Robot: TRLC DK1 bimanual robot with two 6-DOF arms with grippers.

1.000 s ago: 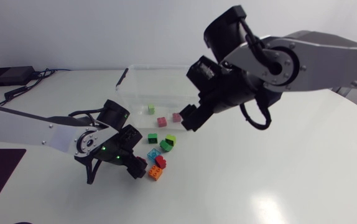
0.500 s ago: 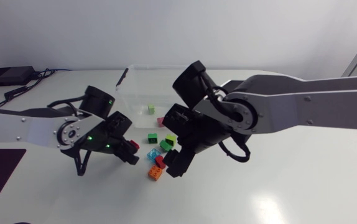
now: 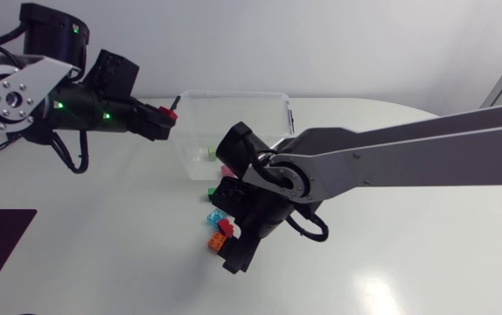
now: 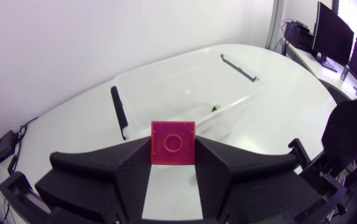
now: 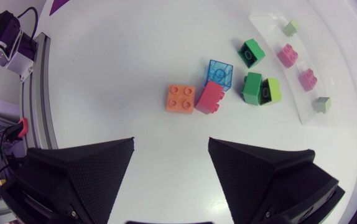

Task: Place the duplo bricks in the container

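In the head view the left gripper [image 3: 165,116] hangs above the worktop [image 3: 391,262] at about 9 o'clock of the clear container [image 3: 233,94], its fingers clamped on a red brick [image 3: 173,111] that has not yet crossed the rim. The right gripper [image 3: 236,255] sits low over the worktop at roughly 6 o'clock of the container. Just at its 11 o'clock lie the orange brick [image 3: 219,243], the loose red brick [image 3: 226,227] and the blue brick [image 3: 213,216], with a dark green brick [image 3: 209,192] nearer the container; the arm hides whatever else lies there. A pale green brick [image 3: 211,153] shows through the container wall. In the left wrist view the red brick is pinched from both sides between the two fingers, with the open container ahead of them, so the drop looks close. In the right wrist view the fingers stand wide apart with nothing between them. Ahead of them the orange and loose red bricks touch, and the blue brick lies just beyond. Further on, a second green brick [image 5: 251,87] touches a lime brick [image 5: 271,91]. In the container lie a pink brick [image 5: 286,55], a second pink brick [image 5: 307,79] and two small pale green ones. By this count about four bricks are in, one is in the air and six wait on the worktop, so the task seems under halfway.
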